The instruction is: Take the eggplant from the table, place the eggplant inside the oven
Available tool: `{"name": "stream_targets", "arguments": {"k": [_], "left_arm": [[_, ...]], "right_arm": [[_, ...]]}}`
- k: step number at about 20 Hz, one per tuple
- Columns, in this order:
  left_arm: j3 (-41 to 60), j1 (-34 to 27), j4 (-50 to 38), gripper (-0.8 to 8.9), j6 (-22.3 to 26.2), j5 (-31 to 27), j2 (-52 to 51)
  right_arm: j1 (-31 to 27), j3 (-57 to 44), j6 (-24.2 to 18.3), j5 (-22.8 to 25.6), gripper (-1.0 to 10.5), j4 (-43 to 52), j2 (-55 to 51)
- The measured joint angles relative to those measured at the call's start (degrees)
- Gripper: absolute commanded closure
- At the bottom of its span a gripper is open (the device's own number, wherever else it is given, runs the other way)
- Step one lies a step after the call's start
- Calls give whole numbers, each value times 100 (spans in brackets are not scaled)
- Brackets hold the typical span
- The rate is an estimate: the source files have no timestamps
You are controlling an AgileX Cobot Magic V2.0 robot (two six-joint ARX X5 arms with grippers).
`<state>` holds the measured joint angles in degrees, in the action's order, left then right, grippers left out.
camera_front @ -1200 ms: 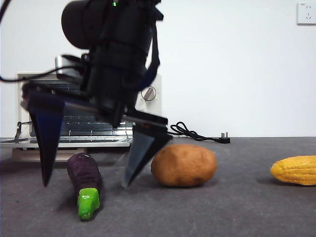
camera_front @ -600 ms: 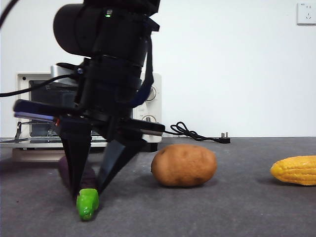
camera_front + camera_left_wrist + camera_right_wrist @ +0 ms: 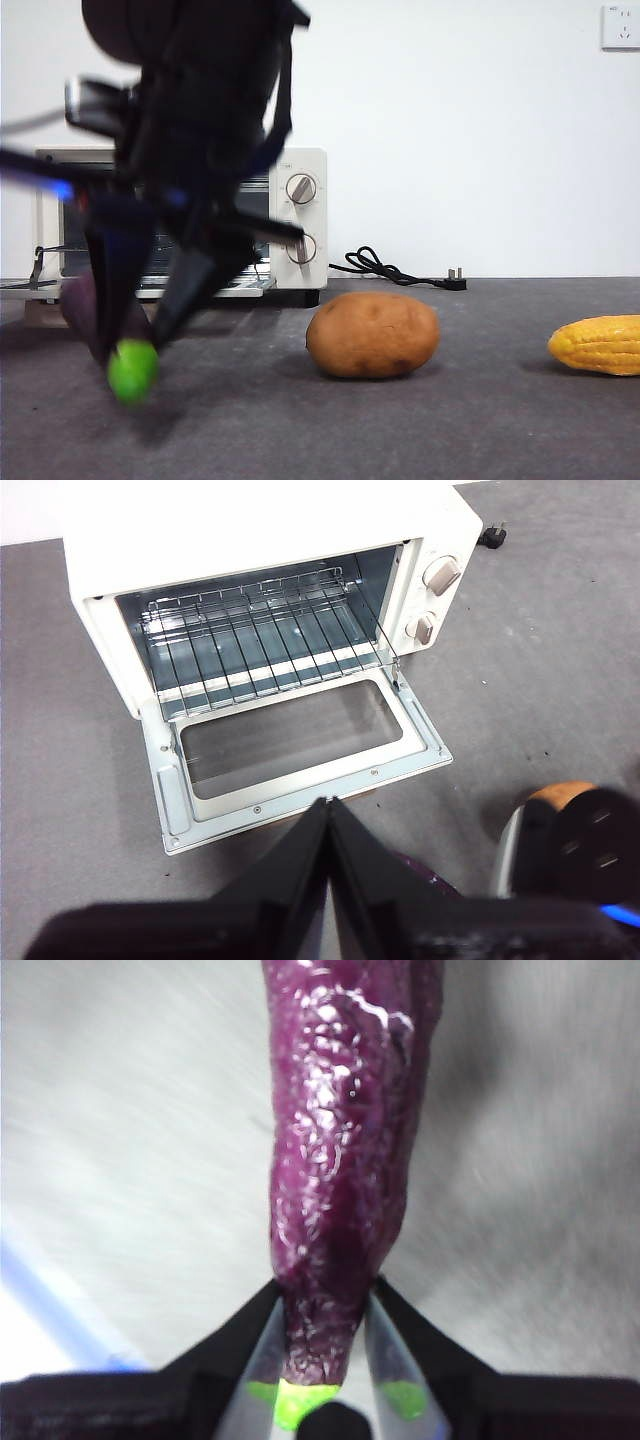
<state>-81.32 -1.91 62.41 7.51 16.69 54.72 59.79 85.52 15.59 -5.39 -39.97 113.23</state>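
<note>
Front view: right gripper [image 3: 135, 345] blurs above the worktop [image 3: 420, 430], its fingers clamping the eggplant [image 3: 125, 355] near the green cap.

Left wrist: left gripper [image 3: 328, 815] pinched together, facing the open oven [image 3: 270, 630].

Right wrist: eggplant squeezed between both fingers.

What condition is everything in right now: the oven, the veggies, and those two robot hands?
oven: door folded down open, wire rack inside bare.
eggplant: gripped near its green cap, blurred in the front view.
right gripper: fingers shut on the eggplant.
left gripper: fingers shut, holding nothing, in front of the open oven.
potato: lying on the table, untouched.
corn: lying on the table, untouched.
</note>
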Motion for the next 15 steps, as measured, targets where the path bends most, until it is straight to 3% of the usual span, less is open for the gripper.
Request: {"name": "stream_targets", "arguments": {"k": [4,8,11,15], "left_arm": [[0,0,7,819,0,0,0],[0,0,87,819,-2,0,0],[0,15,94,819,-2,0,-2],[0,214,96,819,-2,0,-7]], "right_arm": [[-262,367,-42,-761,958,166,-221],[-817,535,-37,-951,959,492,-219],[-1340,608,138,-1641,959,839,-219],[-1899,608,444,-1958,959,1250,-219]]}}
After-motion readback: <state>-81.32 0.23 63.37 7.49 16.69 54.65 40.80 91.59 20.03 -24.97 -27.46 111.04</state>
